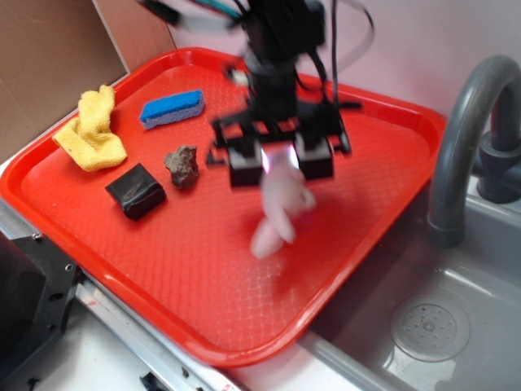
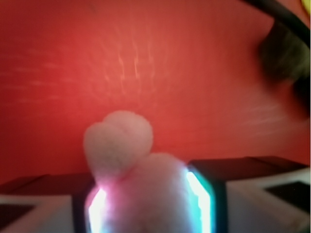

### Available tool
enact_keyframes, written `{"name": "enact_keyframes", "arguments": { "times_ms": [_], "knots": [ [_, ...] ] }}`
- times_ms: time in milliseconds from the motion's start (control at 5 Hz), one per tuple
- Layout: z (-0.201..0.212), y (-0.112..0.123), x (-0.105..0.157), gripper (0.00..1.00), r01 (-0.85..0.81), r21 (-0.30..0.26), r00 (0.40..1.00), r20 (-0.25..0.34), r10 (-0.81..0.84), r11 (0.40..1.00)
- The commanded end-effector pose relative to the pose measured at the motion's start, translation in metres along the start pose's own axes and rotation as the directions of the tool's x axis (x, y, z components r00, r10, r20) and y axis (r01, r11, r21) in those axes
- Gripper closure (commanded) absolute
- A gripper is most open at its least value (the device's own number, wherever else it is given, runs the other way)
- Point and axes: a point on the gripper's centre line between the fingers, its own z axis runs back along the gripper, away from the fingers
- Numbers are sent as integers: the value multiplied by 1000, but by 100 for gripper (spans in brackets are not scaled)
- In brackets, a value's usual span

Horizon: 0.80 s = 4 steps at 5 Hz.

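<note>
My gripper [image 1: 279, 163] hangs over the middle of the red tray [image 1: 195, 269], shut on a pale pink plush toy [image 1: 278, 208] that dangles below the fingers, blurred by motion. In the wrist view the soft pink toy [image 2: 129, 165] fills the gap between the two glowing pads [image 2: 198, 194], above bare red tray surface [image 2: 146, 63]. Left of the gripper on the tray lie a brown rock [image 1: 182, 166] and a black block [image 1: 135, 191].
A blue sponge [image 1: 172, 108] and a yellow cloth [image 1: 92, 129] lie at the tray's far left. A grey sink [image 1: 431, 326] with a drain and a grey faucet [image 1: 464, 138] sit to the right. Brown cardboard [image 1: 49, 57] stands at the back left.
</note>
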Motion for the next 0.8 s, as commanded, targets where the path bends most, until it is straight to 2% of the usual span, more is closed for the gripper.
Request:
{"name": "enact_keyframes", "arguments": {
  "times_ms": [0, 200, 400, 600],
  "knots": [
    [116, 25, 0, 100, 465, -252, 885, 116, -451, 849],
    [156, 44, -12, 100, 515, -202, 854, 206, -478, 833],
    [157, 48, -9, 100, 406, -195, 911, 158, -380, 893],
    [155, 52, 0, 100, 316, -137, 945, 134, -299, 939]
  ]
}}
